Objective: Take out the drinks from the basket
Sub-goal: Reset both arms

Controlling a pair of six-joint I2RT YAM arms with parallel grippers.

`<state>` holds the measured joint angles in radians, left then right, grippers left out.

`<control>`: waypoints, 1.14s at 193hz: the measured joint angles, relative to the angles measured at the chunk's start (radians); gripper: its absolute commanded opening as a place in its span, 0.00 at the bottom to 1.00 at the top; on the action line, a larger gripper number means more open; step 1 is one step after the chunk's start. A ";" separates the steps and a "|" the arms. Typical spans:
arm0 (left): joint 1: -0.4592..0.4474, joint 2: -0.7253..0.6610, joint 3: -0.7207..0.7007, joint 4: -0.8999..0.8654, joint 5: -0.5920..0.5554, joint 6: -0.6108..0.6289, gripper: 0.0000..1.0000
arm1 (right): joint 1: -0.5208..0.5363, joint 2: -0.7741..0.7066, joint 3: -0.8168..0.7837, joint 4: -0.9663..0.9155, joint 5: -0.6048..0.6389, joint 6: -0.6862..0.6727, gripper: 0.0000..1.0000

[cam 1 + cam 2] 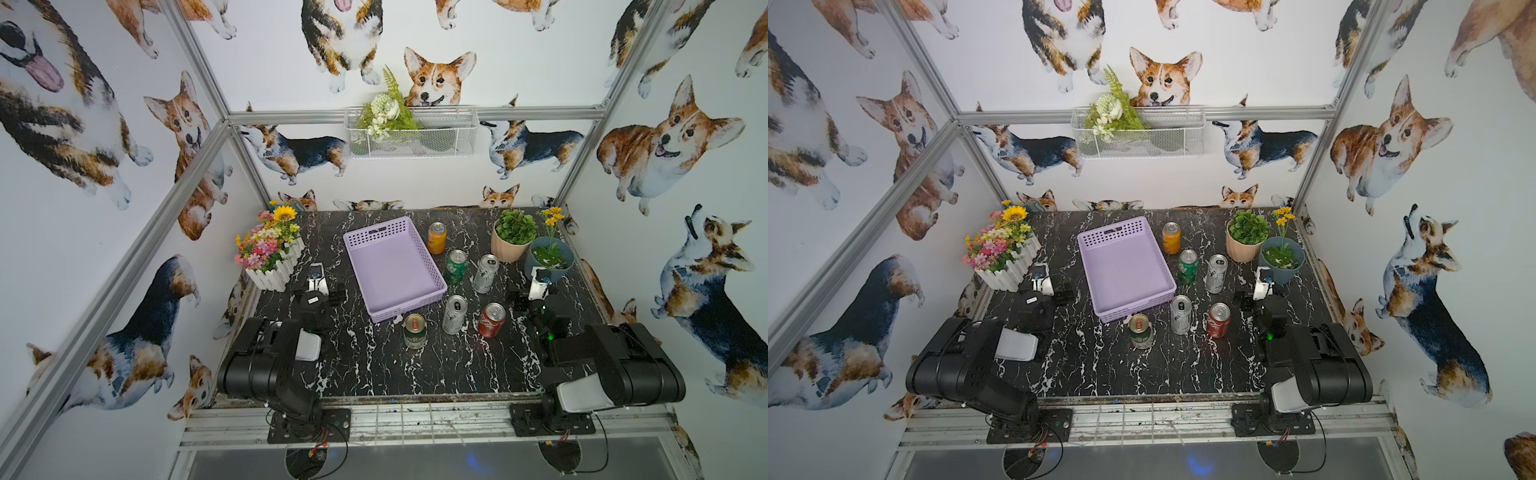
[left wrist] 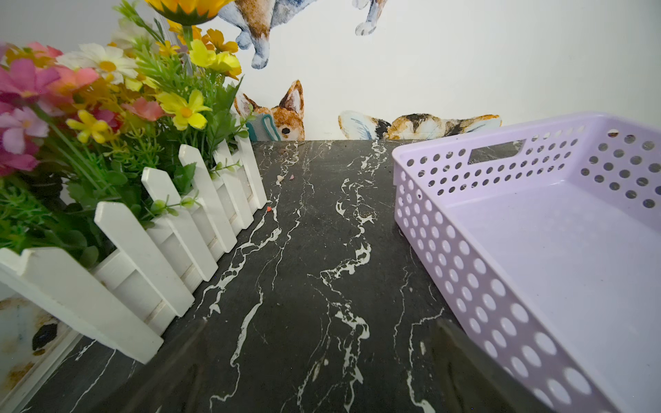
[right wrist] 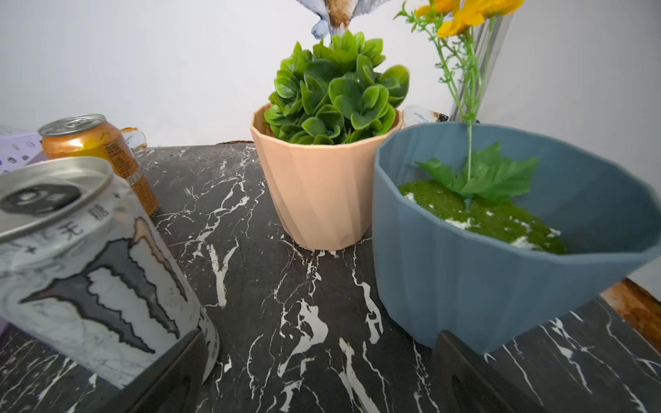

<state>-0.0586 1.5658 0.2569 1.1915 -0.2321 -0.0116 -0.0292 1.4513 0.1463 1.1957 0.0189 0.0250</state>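
Both the left pincer [image 1: 318,277] and the right pincer [image 1: 540,284] are low over the counter [image 1: 374,374] in both top views. The left one is to the left of the basket [image 1: 395,270], near the white fence planter [image 1: 270,276]. The right one is at the right side, just beside the blue pot [image 1: 567,266]. The lavender basket lies in the middle toward the far edge, with no can inside. All six drinks stand upright on the counter to its right and near side: the orange can [image 1: 437,237] is farthest, then come the far green can [image 1: 456,266] and the far silver can [image 1: 485,273]. Nearer are the near silver can [image 1: 454,314] and the red can [image 1: 492,319], and the near green can [image 1: 414,331] is just beside the basket's near corner. In the left wrist view the dark fingers [image 2: 458,357] stand wide apart with only bare counter between, the planter at one side and the basket at the other. In the right wrist view the fingers [image 3: 475,379] are wide too and hold nothing. The far silver can is beside one finger and the blue pot beside the other, with the peach pot [image 3: 318,200] farther.
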 measured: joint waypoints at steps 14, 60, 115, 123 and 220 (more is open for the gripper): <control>0.000 0.000 0.000 0.000 0.000 0.000 1.00 | -0.002 -0.002 0.000 0.004 -0.008 0.000 1.00; 0.000 0.000 0.000 0.000 0.000 0.000 1.00 | -0.004 -0.002 0.000 0.012 -0.018 0.000 1.00; 0.000 0.000 0.000 0.000 0.000 0.000 1.00 | -0.003 -0.002 0.000 0.012 -0.018 0.000 1.00; 0.000 0.000 0.000 0.000 0.000 0.000 1.00 | -0.004 -0.002 0.000 0.012 -0.018 0.000 1.00; 0.000 0.000 0.000 0.000 0.000 0.000 1.00 | -0.004 0.000 0.000 0.012 -0.018 0.000 1.00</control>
<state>-0.0586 1.5658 0.2569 1.1915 -0.2321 -0.0113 -0.0330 1.4517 0.1463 1.2079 0.0006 0.0250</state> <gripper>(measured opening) 0.998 0.996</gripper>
